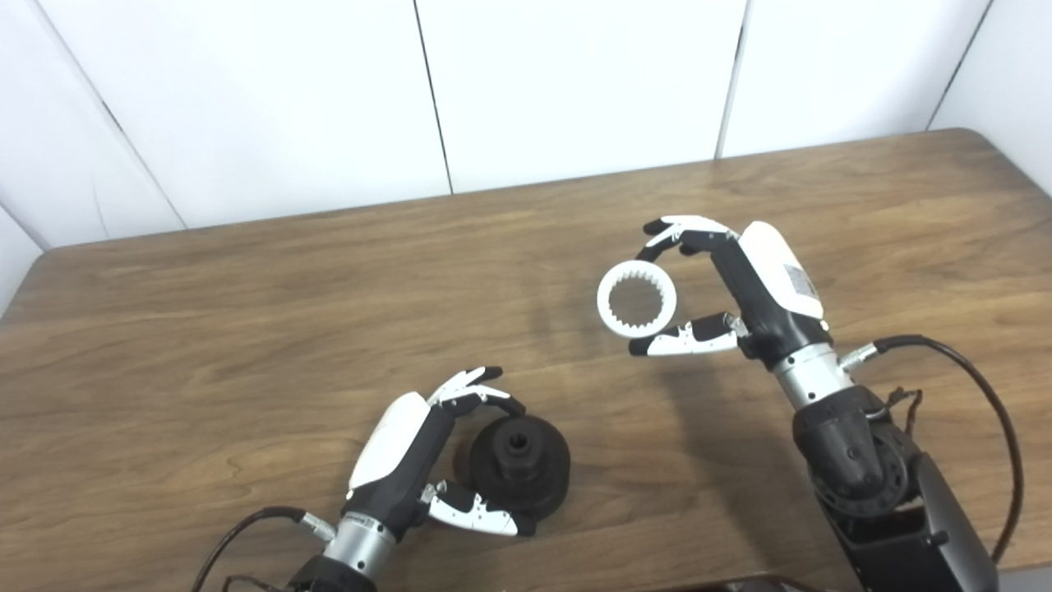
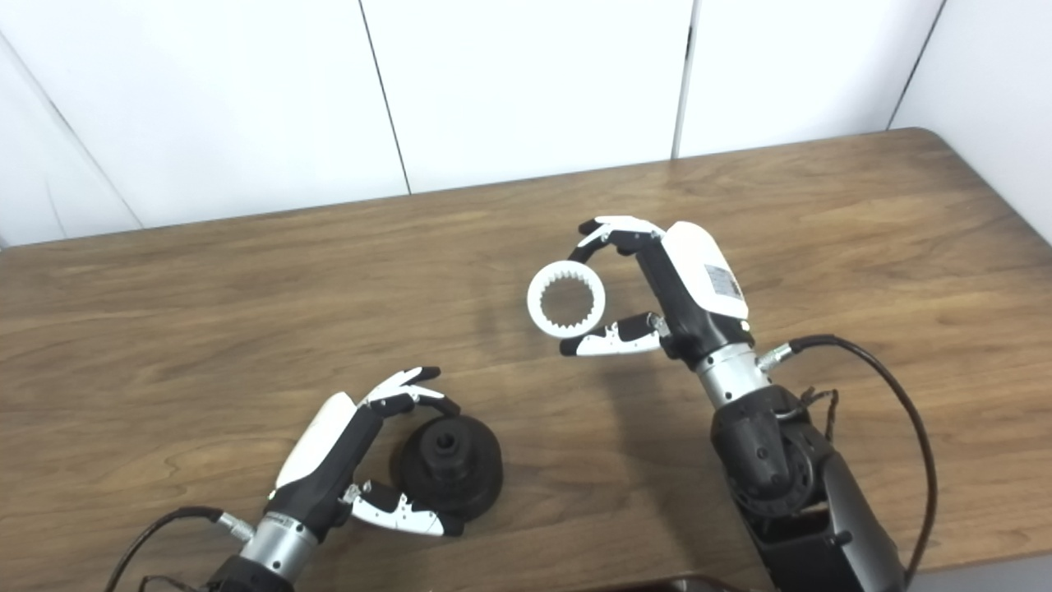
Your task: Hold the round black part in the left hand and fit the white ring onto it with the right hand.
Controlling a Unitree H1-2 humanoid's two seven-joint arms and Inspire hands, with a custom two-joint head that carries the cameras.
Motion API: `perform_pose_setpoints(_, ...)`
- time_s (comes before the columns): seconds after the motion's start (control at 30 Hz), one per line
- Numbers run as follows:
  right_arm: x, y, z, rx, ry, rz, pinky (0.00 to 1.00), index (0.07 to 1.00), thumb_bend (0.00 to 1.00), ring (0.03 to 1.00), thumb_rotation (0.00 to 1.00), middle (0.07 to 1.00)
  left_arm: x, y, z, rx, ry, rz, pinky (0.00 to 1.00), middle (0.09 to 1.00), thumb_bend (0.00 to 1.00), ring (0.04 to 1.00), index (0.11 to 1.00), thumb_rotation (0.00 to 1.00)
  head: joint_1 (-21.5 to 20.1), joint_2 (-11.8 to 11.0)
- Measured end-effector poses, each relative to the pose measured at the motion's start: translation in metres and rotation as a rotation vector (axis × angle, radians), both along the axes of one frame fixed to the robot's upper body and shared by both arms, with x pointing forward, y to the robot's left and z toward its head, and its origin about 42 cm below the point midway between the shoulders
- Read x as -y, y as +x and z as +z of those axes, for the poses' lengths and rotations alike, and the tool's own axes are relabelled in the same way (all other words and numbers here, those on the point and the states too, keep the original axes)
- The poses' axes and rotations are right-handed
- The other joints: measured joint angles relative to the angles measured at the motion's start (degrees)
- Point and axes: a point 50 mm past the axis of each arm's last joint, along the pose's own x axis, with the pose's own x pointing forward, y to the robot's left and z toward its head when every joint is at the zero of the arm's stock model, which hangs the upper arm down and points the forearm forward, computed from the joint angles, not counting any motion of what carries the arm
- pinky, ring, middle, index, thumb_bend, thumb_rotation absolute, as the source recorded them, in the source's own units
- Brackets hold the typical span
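Fingers (image 1: 686, 233) pinch white ring (image 1: 637, 299); black part (image 1: 519, 464) seemingly cupped.

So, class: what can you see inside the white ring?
Inside the white ring, small teeth line the inner edge, and bare wooden table shows through the hole. The right hand covers only bits of its outer rim.

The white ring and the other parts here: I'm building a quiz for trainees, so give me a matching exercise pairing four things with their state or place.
Column one:
1. white ring
2. round black part
3. left hand
4. table

Column two:
A. wooden, carrying nothing near its far edge
B. pinched between fingers and thumb of the right hand, off the table
C. cupped around the black part
D. resting low near the front edge, hub with a hole facing up

Pairs: 1-B, 2-D, 3-C, 4-A
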Motion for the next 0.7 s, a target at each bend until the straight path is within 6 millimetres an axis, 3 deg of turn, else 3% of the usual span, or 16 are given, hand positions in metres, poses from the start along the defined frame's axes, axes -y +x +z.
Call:
perform_pose_setpoints(0.37,-0.009,-0.023,0.007,-0.011,0.048,0.079,0.7,0.482,0.52,0.794,0.14,0.768,0.004,0.004,-0.001,0.009,-0.001,0.007,0.79,0.912,0.92,0.938,0.575,0.17,1.1,0.5)
perform_pose_setpoints(0.7,-0.016,-0.039,-0.004,-0.066,0.079,0.131,0.75,0.483,0.52,0.801,0.14,0.771,0.007,0.005,-0.002,0.01,-0.003,0.01,0.78,0.909,0.93,0.935,0.574,0.17,2.5,0.9)
